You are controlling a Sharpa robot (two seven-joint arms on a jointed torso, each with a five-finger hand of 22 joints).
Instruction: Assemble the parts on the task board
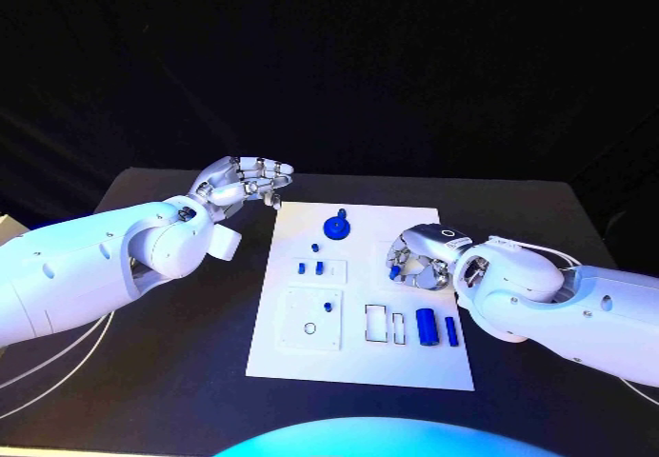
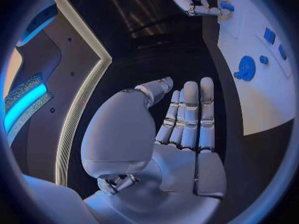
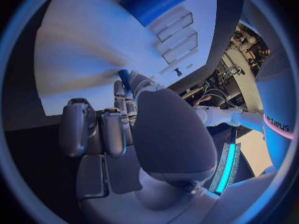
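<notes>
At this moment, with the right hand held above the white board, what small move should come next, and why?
Probably move the right hand toward a slot on the task board. Its fingers curl around a small blue part there, so it seems to have a grip and clearance for carrying it to a slot. The left hand hovers empty, fingers partly curled, past the board's far left corner, so it plays no role yet.

Bare black table flanks the task board; its near edge lies unobstructed.

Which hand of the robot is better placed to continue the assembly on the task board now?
Probably the right hand: it is already over the task board, its fingers curled around a small blue part. The left hand holds nothing and hangs off the board's far left corner.
</notes>
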